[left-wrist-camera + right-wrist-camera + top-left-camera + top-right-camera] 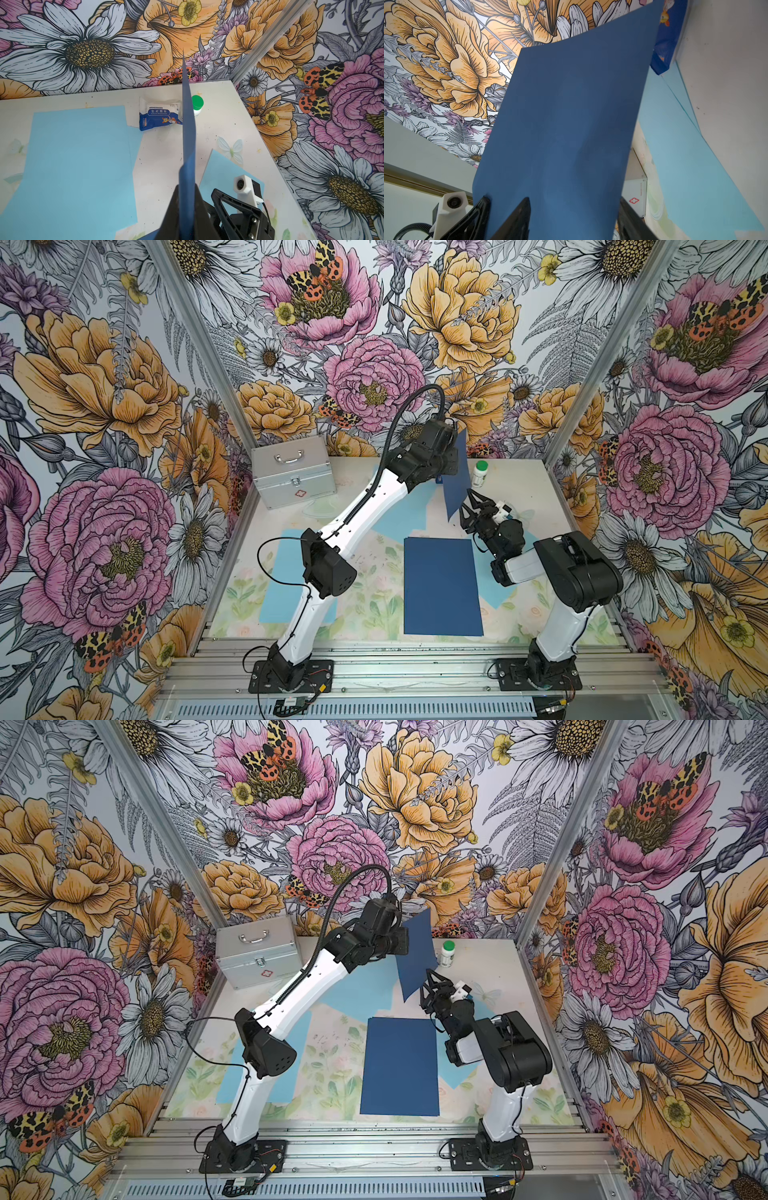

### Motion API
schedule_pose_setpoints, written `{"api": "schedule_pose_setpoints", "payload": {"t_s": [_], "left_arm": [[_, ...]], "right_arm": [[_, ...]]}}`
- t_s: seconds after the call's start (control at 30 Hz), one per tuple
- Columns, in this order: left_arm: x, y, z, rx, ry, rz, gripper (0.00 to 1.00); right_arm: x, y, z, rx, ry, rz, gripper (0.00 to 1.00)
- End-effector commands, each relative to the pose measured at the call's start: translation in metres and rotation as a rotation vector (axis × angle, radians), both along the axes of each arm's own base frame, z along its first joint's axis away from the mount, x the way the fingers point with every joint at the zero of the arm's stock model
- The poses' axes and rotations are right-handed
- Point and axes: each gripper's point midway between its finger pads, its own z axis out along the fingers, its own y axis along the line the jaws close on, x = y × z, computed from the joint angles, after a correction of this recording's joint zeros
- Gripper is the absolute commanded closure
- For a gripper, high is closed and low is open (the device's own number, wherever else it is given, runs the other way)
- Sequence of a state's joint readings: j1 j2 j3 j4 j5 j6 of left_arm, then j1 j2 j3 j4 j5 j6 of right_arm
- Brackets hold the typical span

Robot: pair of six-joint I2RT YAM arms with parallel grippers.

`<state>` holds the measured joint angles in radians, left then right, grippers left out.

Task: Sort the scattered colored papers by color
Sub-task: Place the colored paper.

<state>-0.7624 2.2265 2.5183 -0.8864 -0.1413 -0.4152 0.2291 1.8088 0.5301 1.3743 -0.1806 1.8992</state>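
One dark paper (441,585) lies flat, left jaws pinch a second dark paper (456,489), right jaws open beside it, light papers (282,585) lie scattered.

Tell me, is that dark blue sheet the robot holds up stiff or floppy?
Probably stiffish, like thin card: pinched at one edge by the left gripper, the navy sheet juts out with only a gentle curve. Edge-on it looks very thin, so likely light.

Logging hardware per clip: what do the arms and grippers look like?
White links, black joints on left arm and right arm. A ribbed black hose and thin wire follow the left one. Black and wedge-shaped: left gripper, right gripper.
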Motion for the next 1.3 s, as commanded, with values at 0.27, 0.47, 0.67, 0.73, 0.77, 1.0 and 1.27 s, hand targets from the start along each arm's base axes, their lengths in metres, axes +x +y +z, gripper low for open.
{"api": "schedule_pose_setpoints", "payload": {"t_s": [0.27,0.47,0.67,0.73,0.77,1.0,1.27], "left_arm": [[-0.003,0.010,0.021,-0.027,-0.028,0.020,0.90],[-0.005,0.015,0.020,-0.013,-0.024,0.025,0.90],[-0.009,0.030,0.016,0.016,-0.011,0.039,0.79],[-0.011,0.038,0.014,0.028,-0.004,0.041,0.41],[-0.013,0.044,0.014,0.036,-0.001,0.043,0.15],[-0.030,0.121,0.001,0.030,0.094,0.133,0.02],[-0.050,0.203,-0.050,-0.174,0.221,0.248,0.02]], "right_arm": [[0.001,0.001,0.007,-0.023,-0.037,0.016,0.74],[0.003,0.004,-0.002,-0.039,-0.024,0.043,1.00],[0.005,0.009,-0.015,-0.071,-0.010,0.094,1.00],[0.006,0.015,-0.021,-0.080,-0.005,0.139,1.00],[0.007,0.019,-0.023,-0.086,-0.006,0.163,1.00],[0.016,0.035,-0.042,-0.171,0.019,0.295,1.00],[0.035,0.054,-0.018,-0.754,0.083,0.532,1.00]]}}
